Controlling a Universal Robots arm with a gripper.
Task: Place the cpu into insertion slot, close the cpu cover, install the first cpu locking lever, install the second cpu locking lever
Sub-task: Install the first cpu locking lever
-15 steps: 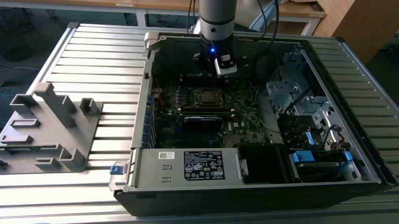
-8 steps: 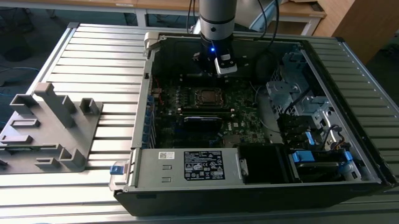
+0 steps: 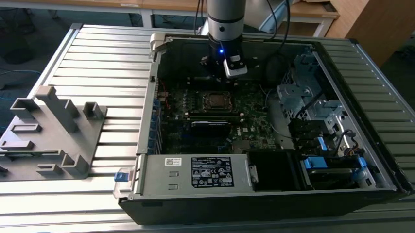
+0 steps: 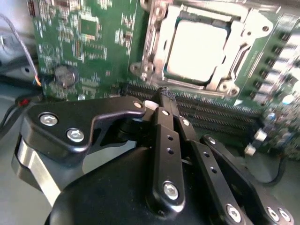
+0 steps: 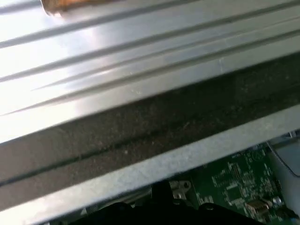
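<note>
While the cpu [image 4: 196, 50] sits under the cpu cover [image 4: 247, 35], the end effector [image 4: 164, 96] hovers pinched together, empty.

— What holds everything up?

— I see a table [image 3: 97, 53] made of long silver metal strips with grooves between them.

— What sits on it?

— A big open computer case [image 3: 259, 194] lies flat on it, toward the exterior view's right. A grey plastic holder [image 3: 48, 136] with upright posts sits on the exterior view's left, apart from the case.
</note>
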